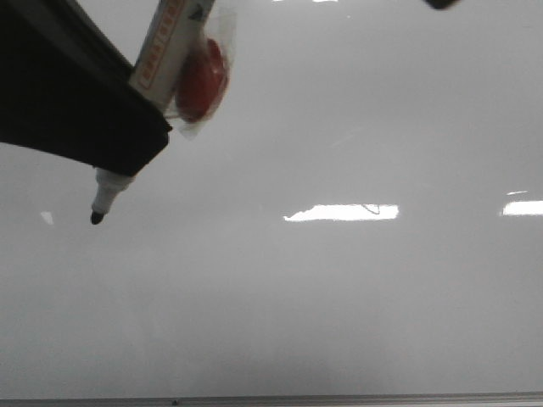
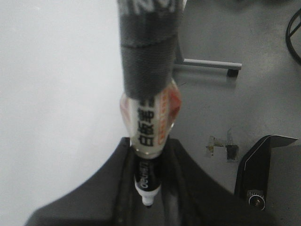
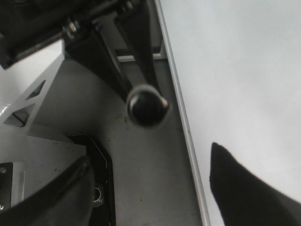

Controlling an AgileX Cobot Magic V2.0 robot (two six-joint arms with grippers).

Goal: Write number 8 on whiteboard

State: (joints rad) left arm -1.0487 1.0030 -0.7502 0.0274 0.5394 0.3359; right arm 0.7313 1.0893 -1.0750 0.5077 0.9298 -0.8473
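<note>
The whiteboard (image 1: 339, 297) is glossy pale grey-white and fills the front view, with a thin metal edge strip (image 1: 339, 398) along the near side. No number 8 shows on it; only a tiny dark mark (image 1: 371, 208) sits in a bright reflection. My left gripper (image 1: 136, 157) is shut on a marker (image 1: 165, 51) with a white barrel, orange label and a red lump taped to it. Its black tip (image 1: 97, 218) is at the board's left part; contact cannot be told. The left wrist view shows the marker (image 2: 149, 136) between the dark fingers (image 2: 197, 188). My right gripper (image 3: 150, 197) is open and empty over the board's edge strip (image 3: 181, 117).
Bright rectangular light reflections (image 1: 344, 212) lie on the board. The left wrist view shows grey floor, a metal leg (image 2: 211, 64) and a black device (image 2: 258, 183) beside the board. The right wrist view shows a black round knob (image 3: 147, 106) and dark arm structure over the floor.
</note>
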